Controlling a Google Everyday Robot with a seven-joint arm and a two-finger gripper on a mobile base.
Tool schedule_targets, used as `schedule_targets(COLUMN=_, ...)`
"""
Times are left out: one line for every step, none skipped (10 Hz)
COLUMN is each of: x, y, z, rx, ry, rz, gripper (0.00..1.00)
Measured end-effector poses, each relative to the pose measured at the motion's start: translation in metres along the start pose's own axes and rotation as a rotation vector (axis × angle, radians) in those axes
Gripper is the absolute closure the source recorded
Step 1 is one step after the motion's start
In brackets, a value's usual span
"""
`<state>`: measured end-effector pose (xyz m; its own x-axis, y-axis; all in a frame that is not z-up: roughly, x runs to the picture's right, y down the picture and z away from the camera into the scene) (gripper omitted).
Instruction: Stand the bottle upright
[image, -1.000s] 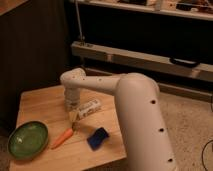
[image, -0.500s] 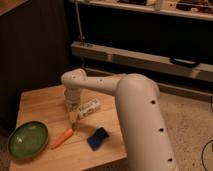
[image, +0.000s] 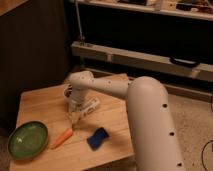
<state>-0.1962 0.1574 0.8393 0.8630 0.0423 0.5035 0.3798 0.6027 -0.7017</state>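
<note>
Near the middle of the tabletop: bottle (image: 92, 105), pale, lay on its side beside the arm's wrist, not upright. Gripper (image: 74, 116) pointed down at the wood, just beside the bottle on the side toward the left edge; it was about half open, and whether it held anything could not be told. Carrot (image: 62, 138), green bowl (image: 28, 141) and blue sponge (image: 97, 138) lay toward the front edge. Judgement: task not done; grasping and righting remained.
</note>
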Motion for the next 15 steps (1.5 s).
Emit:
schedule_targets(x=-0.003, y=0.000, z=0.001, rx=0.006, ry=-0.016, rz=-0.028, gripper=0.46)
schedule_targets(x=-0.004, y=0.001, z=0.000, rx=0.017, ry=-0.026, rz=-0.056, gripper=0.46)
schedule_targets(x=-0.005, y=0.001, z=-0.002, rx=0.030, ry=-0.025, rz=-0.078, gripper=0.45)
schedule_targets(x=-0.007, y=0.003, z=-0.003, rx=0.044, ry=-0.019, rz=-0.107, gripper=0.41)
schedule_targets(x=-0.011, y=0.004, z=-0.004, rx=0.060, ry=-0.011, rz=-0.152, gripper=0.31)
schedule_targets(x=-0.014, y=0.005, z=-0.005, rx=0.074, ry=-0.009, rz=-0.184, gripper=0.22)
schedule_targets(x=-0.014, y=0.007, z=-0.008, rx=0.083, ry=-0.017, rz=-0.212, gripper=0.20)
schedule_targets(x=-0.015, y=0.007, z=-0.010, rx=0.089, ry=-0.040, rz=-0.239, gripper=0.20)
schedule_targets(x=-0.013, y=0.008, z=-0.013, rx=0.097, ry=-0.057, rz=-0.258, gripper=0.20)
schedule_targets(x=-0.014, y=0.008, z=-0.013, rx=0.097, ry=-0.061, rz=-0.263, gripper=0.20)
schedule_targets(x=-0.015, y=0.008, z=-0.012, rx=0.095, ry=-0.062, rz=-0.265, gripper=0.20)
schedule_targets(x=-0.016, y=0.008, z=-0.012, rx=0.096, ry=-0.062, rz=-0.265, gripper=0.20)
schedule_targets(x=-0.015, y=0.008, z=-0.013, rx=0.098, ry=-0.058, rz=-0.267, gripper=0.20)
schedule_targets(x=-0.017, y=0.010, z=-0.014, rx=0.112, ry=-0.045, rz=-0.278, gripper=0.20)
schedule_targets(x=-0.022, y=0.013, z=-0.015, rx=0.151, ry=-0.020, rz=-0.308, gripper=0.20)
